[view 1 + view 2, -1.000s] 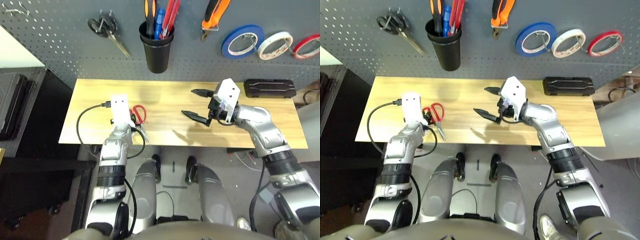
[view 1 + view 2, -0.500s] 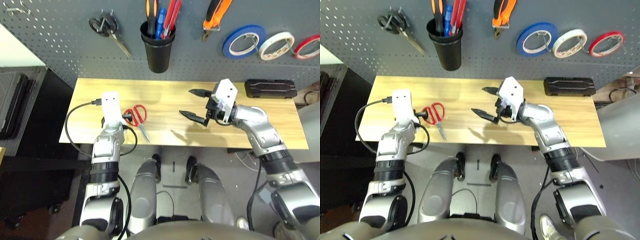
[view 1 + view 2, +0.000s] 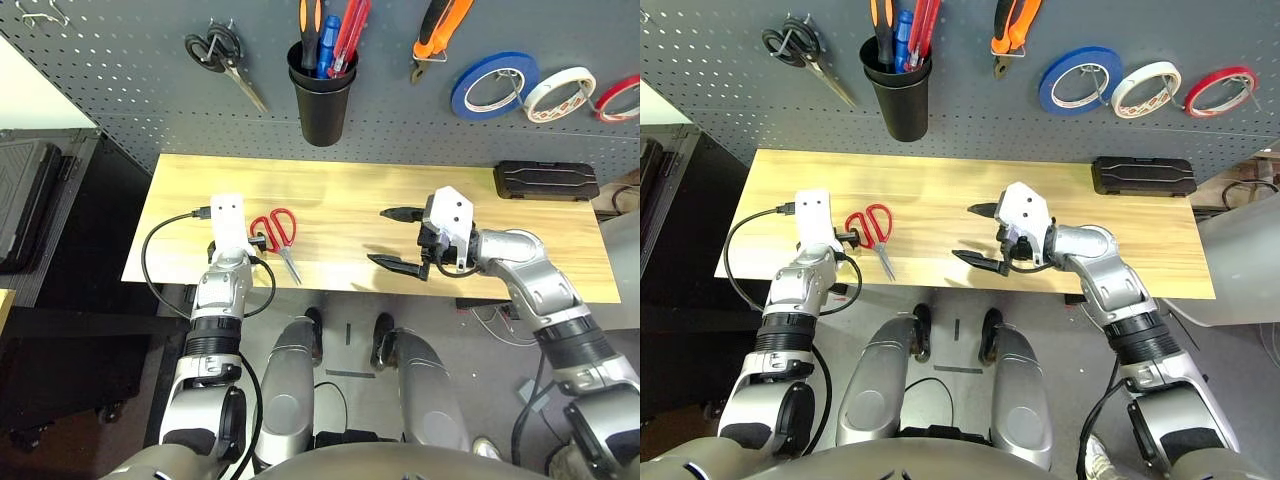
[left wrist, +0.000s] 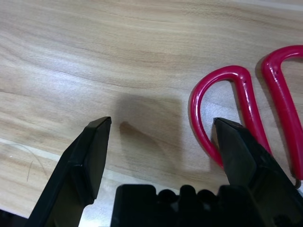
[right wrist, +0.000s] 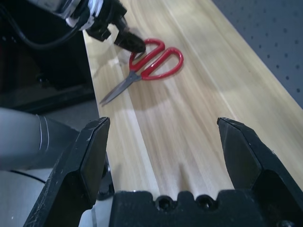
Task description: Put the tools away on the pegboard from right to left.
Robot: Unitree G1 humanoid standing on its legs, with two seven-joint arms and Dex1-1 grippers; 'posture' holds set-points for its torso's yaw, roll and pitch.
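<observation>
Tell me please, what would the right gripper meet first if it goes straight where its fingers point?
Probably the red-handled scissors, lying across the tabletop from the right gripper, though its height is unclear.

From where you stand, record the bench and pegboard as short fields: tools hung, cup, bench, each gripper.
hung: black scissors, pliers, blue tape, white tape, red tape
cup: black, on the pegboard, holding handled tools
bench: red scissors, black case
left gripper: open, beside or over a red handle loop
right gripper: open, empty, over the bench
</observation>
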